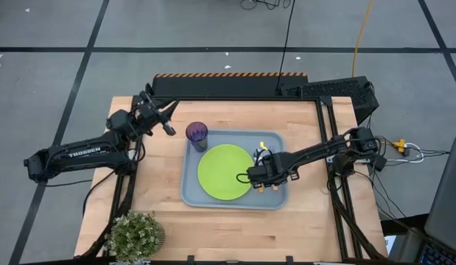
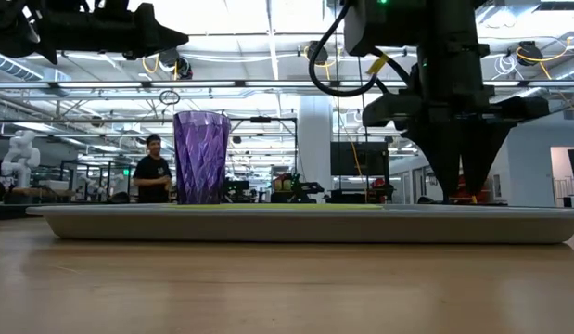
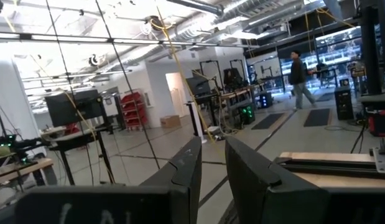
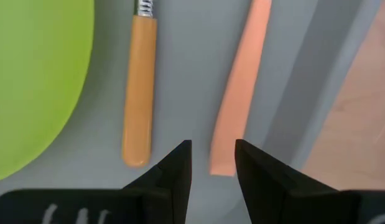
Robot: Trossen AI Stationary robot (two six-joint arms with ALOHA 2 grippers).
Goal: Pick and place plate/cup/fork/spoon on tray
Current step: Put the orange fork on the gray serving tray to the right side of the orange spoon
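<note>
**A:** Where is the right gripper now?

**B:** Low over the tray, a little right of the centre of the high view. Its fingers have a narrow gap and hold nothing.

**A:** And the utensils?

**B:** Two lie just ahead of the fingers, parallel, with their long axes across the line of my arm. The paler handle ends almost at the gap. The darker handle lies between it and the plate. I judge this arm is the nearer one.

**A:** Which is the fork?

**B:** I cannot tell, because the wrist view cuts off the heads and from above my arm covers them. Only the low view shows the tips down near the tray.

**A:** What is farther away?

**B:** The cup stands in the tray's upper left corner. The left gripper waits beyond it, fingers narrow and empty.
</note>
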